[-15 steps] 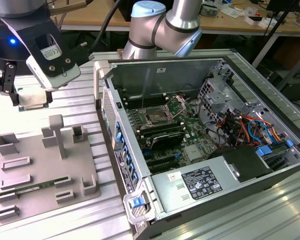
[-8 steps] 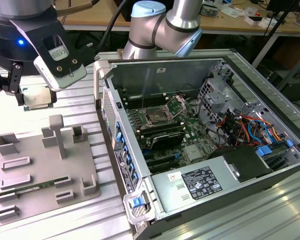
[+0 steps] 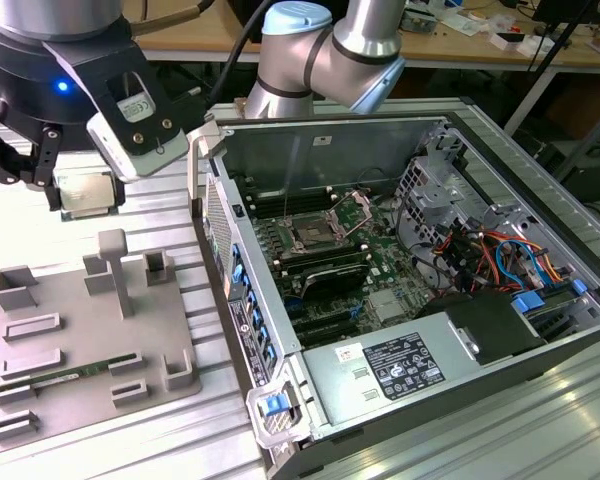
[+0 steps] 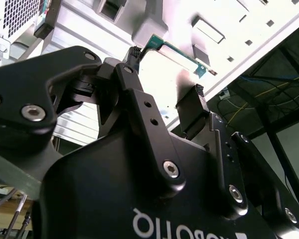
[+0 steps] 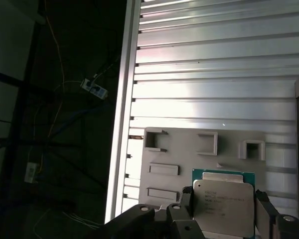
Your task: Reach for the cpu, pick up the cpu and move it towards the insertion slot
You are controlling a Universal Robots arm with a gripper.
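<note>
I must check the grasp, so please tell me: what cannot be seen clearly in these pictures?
- First wrist view: the picture's edge cuts off part of the cpu and the gripper.
- Exterior view: the gripper's housing covers one cpu edge.
- Second wrist view: glare washes out the cpu's face.
- Exterior view: the insertion slot contacts are too small.

Desk: ribbed metal, carries everything.
Grey tray: lies flat at 9 o'clock in the exterior view, with raised blocks and shallow pockets.
Memory stick: thin, green, lying in a tray pocket at 8 o'clock.
Computer case: open, side off, at 3 o'clock.
Green board: inside the case.
Cables: red, blue and orange, bundled at 3 o'clock.
</note>
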